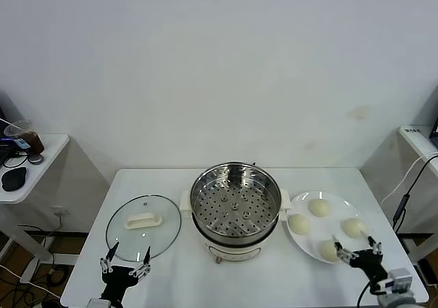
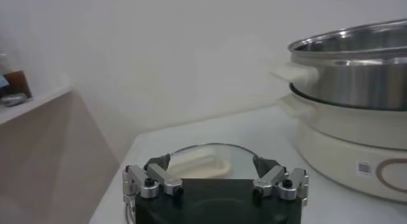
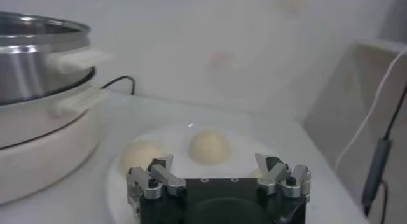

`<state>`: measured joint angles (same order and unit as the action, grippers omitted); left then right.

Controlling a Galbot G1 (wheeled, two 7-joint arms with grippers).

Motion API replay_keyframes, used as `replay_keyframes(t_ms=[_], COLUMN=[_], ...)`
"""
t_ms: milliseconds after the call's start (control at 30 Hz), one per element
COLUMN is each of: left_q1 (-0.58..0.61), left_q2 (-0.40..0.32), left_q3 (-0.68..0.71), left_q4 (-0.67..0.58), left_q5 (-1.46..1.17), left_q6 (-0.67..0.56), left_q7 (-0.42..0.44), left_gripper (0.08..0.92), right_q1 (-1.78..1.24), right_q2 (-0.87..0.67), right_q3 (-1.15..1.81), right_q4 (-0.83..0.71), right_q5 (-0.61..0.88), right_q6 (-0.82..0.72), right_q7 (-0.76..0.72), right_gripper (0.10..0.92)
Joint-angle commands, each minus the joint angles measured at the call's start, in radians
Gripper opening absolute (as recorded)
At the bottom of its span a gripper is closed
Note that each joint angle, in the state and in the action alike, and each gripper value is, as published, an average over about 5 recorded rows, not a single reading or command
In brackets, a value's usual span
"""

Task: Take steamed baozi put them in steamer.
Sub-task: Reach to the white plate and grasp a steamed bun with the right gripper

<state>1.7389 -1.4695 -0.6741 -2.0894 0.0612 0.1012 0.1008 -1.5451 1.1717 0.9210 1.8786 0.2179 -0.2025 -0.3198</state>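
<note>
The left gripper (image 1: 126, 256) is showing a black block-shaped body with two silver metal finger brackets, each carrying a dark round screw and ending in a black pointed tip. The right gripper (image 1: 356, 248) is wearing the same build (black body, silver brackets, but light grey tips), and a grey-white wrist housing is sitting behind it in the head view.

Steamer (image 1: 235, 205) mid-table, empty; 4 baozi (image 1: 319, 207) on plate (image 1: 298, 240) to its right; glass lid (image 1: 143, 226) left; both grippers open.
</note>
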Motion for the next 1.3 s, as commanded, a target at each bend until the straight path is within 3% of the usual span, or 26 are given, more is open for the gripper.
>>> replay_keyframes(t_ms=[33, 167, 333, 500, 633, 833, 1100, 1300], left_q1=[0.001, 0.005, 0.024, 0.035, 0.028, 0.023, 0.027, 0.02], left_q2=[-0.006, -0.012, -0.022, -0.033, -0.049, -0.056, -0.054, -0.059], left_q3=[0.006, 0.011, 0.009, 0.011, 0.017, 0.011, -0.007, -0.006], left_q4=[-0.001, -0.009, -0.031, -0.037, -0.038, -0.034, -0.029, -0.018], left_q5=[0.009, 0.018, 0.026, 0.038, 0.043, 0.044, 0.046, 0.054], left_q6=[0.001, 0.0, 0.0, -0.001, -0.001, 0.0, 0.004, 0.008], left_q7=[-0.005, -0.008, -0.01, -0.015, -0.016, -0.017, -0.016, -0.012], left_gripper=[0.823, 0.823, 0.823, 0.823, 0.823, 0.823, 0.823, 0.823], right_q1=[0.172, 0.286, 0.537, 0.876, 1.187, 1.476, 1.493, 1.45], right_q2=[-0.201, -0.353, -0.592, -0.682, -0.655, -0.52, -0.34, -0.296], right_q3=[0.058, 0.005, -0.212, -0.54, -0.903, -1.307, -1.35, -1.303], right_q4=[-0.026, -0.081, -0.25, -0.415, -0.544, -0.755, -0.971, -1.034], right_q5=[-0.133, -0.243, -0.386, -0.511, -0.605, -0.677, -0.744, -0.767], right_q6=[-0.052, -0.082, -0.07, 0.0, 0.074, 0.234, 0.297, 0.312], right_q7=[-0.157, -0.272, -0.524, -0.75, -0.87, -0.912, -0.92, -0.917], right_gripper=[0.823, 0.823, 0.823, 0.823, 0.823, 0.823, 0.823, 0.823])
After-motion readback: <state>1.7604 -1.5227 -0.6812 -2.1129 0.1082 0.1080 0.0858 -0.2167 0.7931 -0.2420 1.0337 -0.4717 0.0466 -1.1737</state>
